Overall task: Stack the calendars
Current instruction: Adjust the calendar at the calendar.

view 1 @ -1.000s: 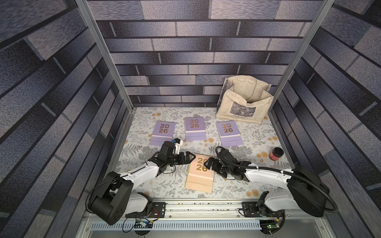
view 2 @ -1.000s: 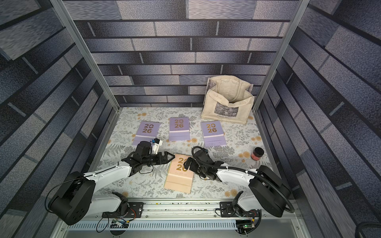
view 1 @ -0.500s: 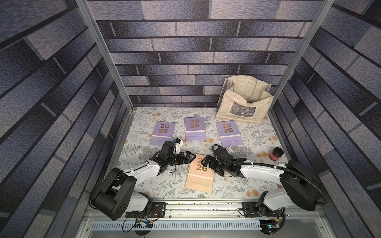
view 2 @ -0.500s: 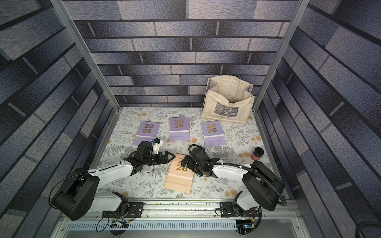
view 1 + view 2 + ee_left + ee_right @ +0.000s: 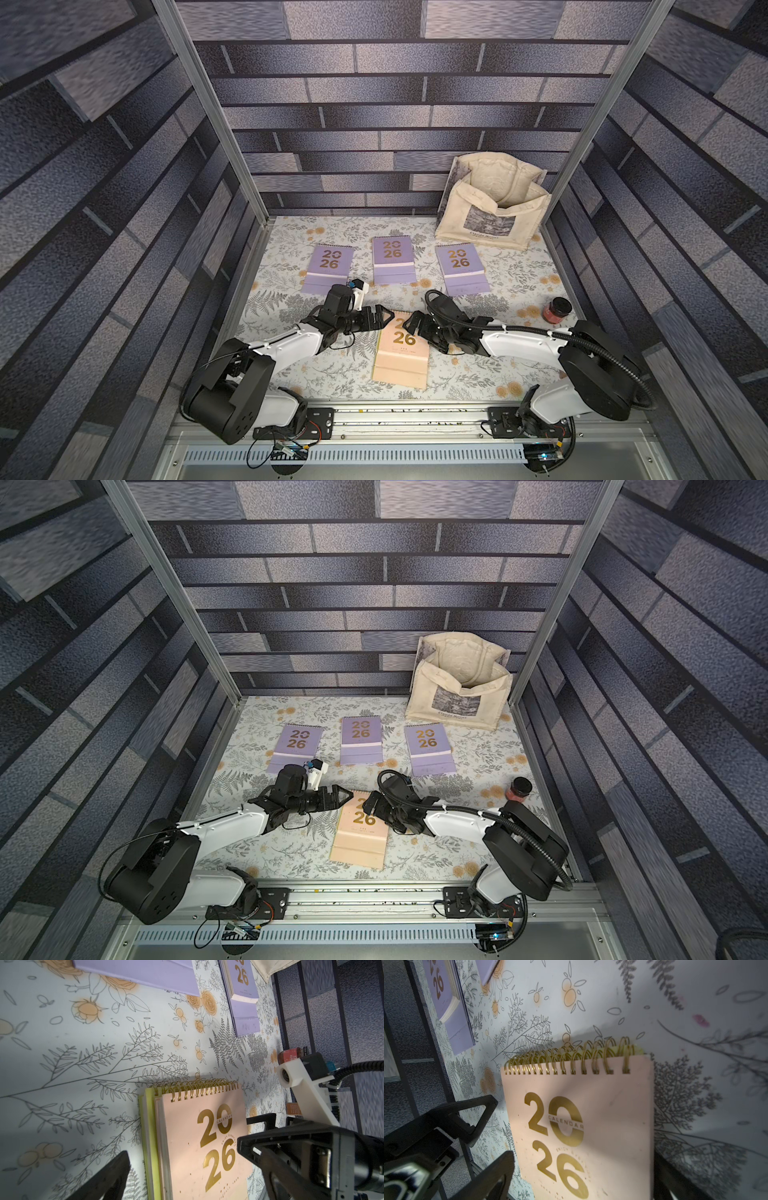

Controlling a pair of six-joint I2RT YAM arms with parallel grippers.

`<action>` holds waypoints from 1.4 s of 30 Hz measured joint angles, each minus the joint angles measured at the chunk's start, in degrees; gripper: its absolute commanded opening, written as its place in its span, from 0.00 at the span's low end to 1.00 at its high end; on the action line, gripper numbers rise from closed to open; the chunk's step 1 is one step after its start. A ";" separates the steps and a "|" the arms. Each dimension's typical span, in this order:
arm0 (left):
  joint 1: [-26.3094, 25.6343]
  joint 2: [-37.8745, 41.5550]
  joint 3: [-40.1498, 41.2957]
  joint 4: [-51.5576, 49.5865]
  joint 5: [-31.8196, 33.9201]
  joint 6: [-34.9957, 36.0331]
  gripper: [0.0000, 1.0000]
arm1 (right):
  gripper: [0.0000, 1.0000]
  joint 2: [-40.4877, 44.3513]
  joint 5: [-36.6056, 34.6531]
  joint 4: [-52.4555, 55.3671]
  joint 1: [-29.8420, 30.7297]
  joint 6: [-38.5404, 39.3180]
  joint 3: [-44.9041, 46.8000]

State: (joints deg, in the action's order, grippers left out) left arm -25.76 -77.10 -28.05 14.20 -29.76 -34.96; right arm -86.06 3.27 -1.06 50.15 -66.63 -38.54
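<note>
My right gripper has edged in to the spiral-end corner of the peach calendar, which lies on the yellow-green calendar near the front, while my left gripper waits unmoved opposite, both wide open and empty, so the three lavender calendars behind are still to stack.

three flat lavender spiral-bound "2026" calendars; one peach spiral-bound calendar; one yellow-green calendar, only its edge showing; one cream cloth tote bag; one small red jar with a black lid.
</note>
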 measured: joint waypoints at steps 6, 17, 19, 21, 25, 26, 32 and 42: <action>0.00 0.00 0.02 0.00 0.00 0.00 1.00 | 1.00 -0.17 -0.35 0.20 0.15 -0.42 -0.24; 0.00 -1.07 2.58 -0.04 0.02 -0.02 1.00 | 1.00 2.49 -1.73 6.58 0.61 -0.07 -0.04; 0.00 -1.77 2.71 0.20 -0.07 -0.02 1.00 | 1.00 2.99 -1.99 8.17 0.63 0.28 -0.07; 0.00 -2.10 2.71 0.90 0.00 -0.13 1.00 | 1.00 3.32 -2.29 9.68 0.68 0.72 -0.24; 0.00 -2.75 2.62 2.01 -0.02 -0.20 1.00 | 1.00 3.34 -3.06 12.83 1.36 1.64 -1.22; -0.02 -2.97 2.54 2.21 -0.02 -0.20 1.00 | 1.00 3.34 -3.10 13.60 1.55 1.86 -1.49; -0.02 -3.63 2.40 3.34 -0.17 -0.61 1.00 | 1.00 3.26 -3.26 15.96 2.25 3.10 -3.06; -0.02 -3.63 2.40 3.52 -0.28 -1.51 1.00 | 1.00 0.90 -3.21 16.24 3.10 4.66 -6.40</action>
State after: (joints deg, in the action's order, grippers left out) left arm -25.78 -80.73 -25.65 17.72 -30.04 -36.47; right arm -85.17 0.05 15.18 53.25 -61.98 -44.95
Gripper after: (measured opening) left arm 0.999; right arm 0.999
